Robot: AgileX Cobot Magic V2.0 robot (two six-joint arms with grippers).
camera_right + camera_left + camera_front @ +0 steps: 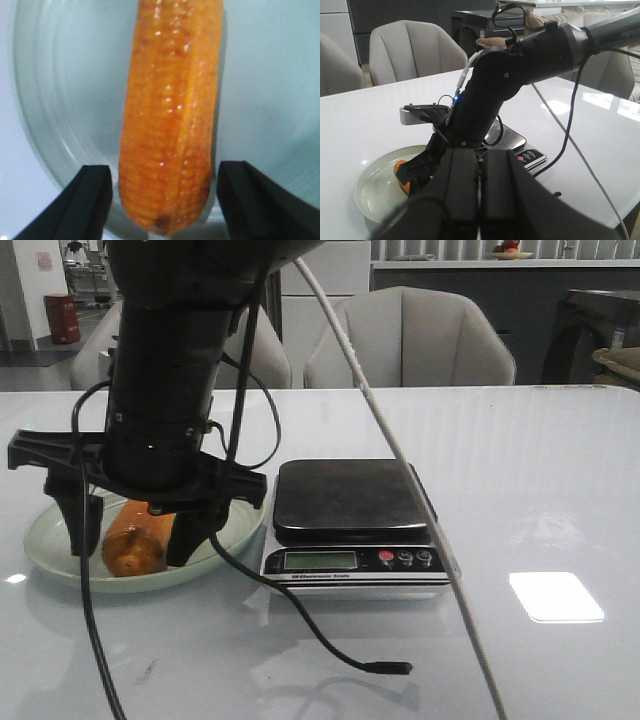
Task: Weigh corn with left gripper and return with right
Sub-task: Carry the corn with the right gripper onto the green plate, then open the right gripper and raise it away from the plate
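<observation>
The orange-yellow corn point(133, 545) lies in the pale green plate point(55, 558) at the left of the table. My right arm reaches across over the plate, and my right gripper point(140, 532) is open, its jaws straddling the cob. In the right wrist view the corn point(170, 120) lies between the two fingers point(92, 200) with a gap on each side, on the plate point(50, 100). My left gripper point(480, 165) is shut and empty, held back from the plate point(375, 192); it looks at the right arm and a bit of the corn point(400, 175).
A digital kitchen scale point(350, 495) with a bare steel platform stands just right of the plate; it also shows in the left wrist view point(532, 156). A black cable point(330, 655) and a white cable point(440, 570) trail over the table. Chairs stand behind the far edge.
</observation>
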